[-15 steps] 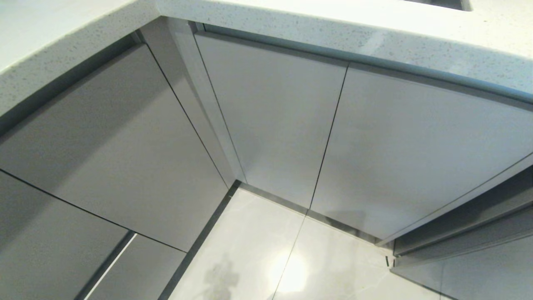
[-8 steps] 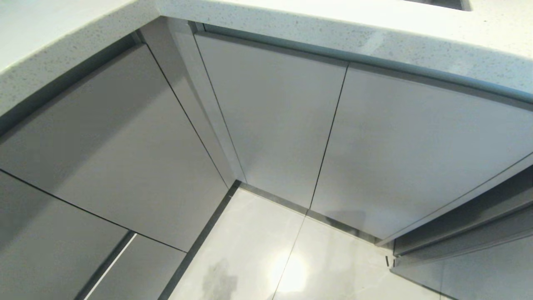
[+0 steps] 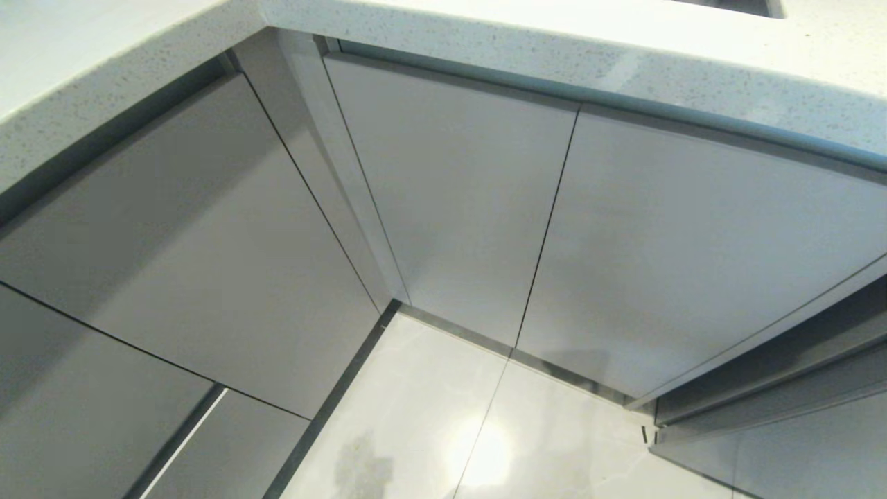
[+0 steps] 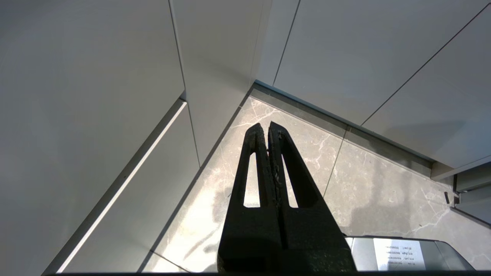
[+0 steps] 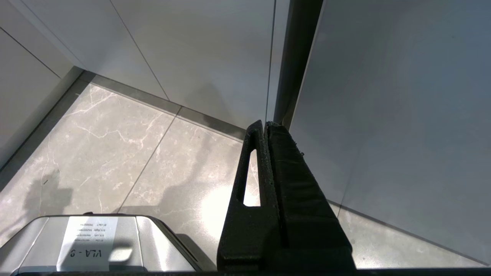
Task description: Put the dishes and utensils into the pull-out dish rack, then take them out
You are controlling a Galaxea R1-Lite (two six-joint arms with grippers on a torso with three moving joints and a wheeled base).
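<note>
Nothing is shifting in the head view since the earlier frames; cabinet corner under the counter (image 3: 554, 41).
Left gripper (image 4: 264, 128) and right gripper (image 5: 264, 126) are hanging above the marble floor (image 4: 368, 191), jaws pressed together, empty. No dishes, utensils or rack are showing; grey doors (image 3: 450, 194) are standing closed.

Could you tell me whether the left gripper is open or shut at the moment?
Shut. In the left wrist view the left gripper's two black fingers press together along their length, nothing between them, above the floor.
</note>
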